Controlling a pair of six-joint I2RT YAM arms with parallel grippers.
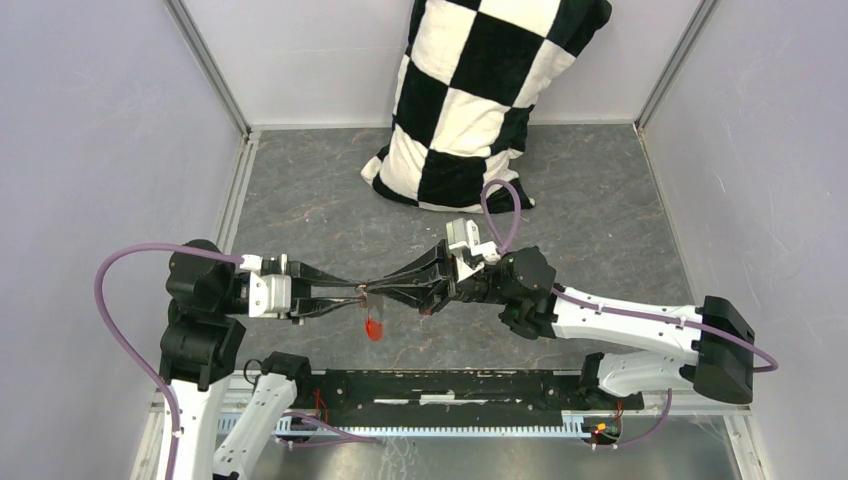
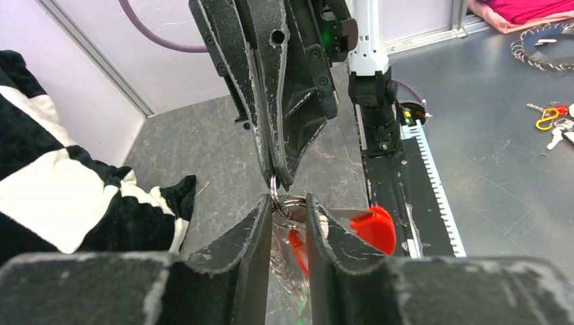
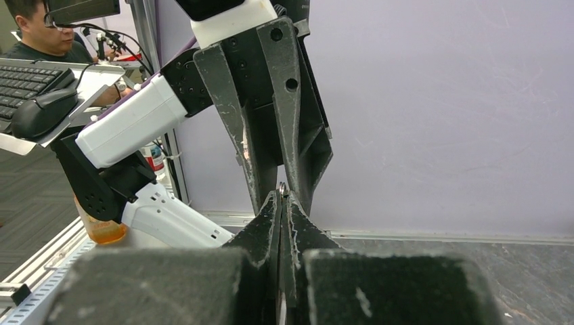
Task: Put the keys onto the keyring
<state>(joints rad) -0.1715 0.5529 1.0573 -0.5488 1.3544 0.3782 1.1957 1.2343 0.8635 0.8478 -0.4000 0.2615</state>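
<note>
Both grippers meet tip to tip above the table. My right gripper (image 1: 374, 290) (image 2: 277, 177) (image 3: 282, 196) is shut on a thin silver ring of the keyring (image 2: 290, 202), whose edge peeks out at its tips. My left gripper (image 1: 353, 294) (image 2: 290, 206) has its jaws a narrow gap apart with the rings between them; whether they press the rings I cannot tell. The red fob (image 1: 374, 327) (image 2: 376, 229) hangs below. A red key head (image 2: 298, 247) shows in the gap, and a faint green sliver (image 2: 301, 308) lies lower.
A black-and-white checked pillow (image 1: 470, 90) (image 2: 61, 196) leans against the back wall. A black rail (image 1: 450, 385) runs along the table's near edge between the arm bases. Grey walls close in both sides.
</note>
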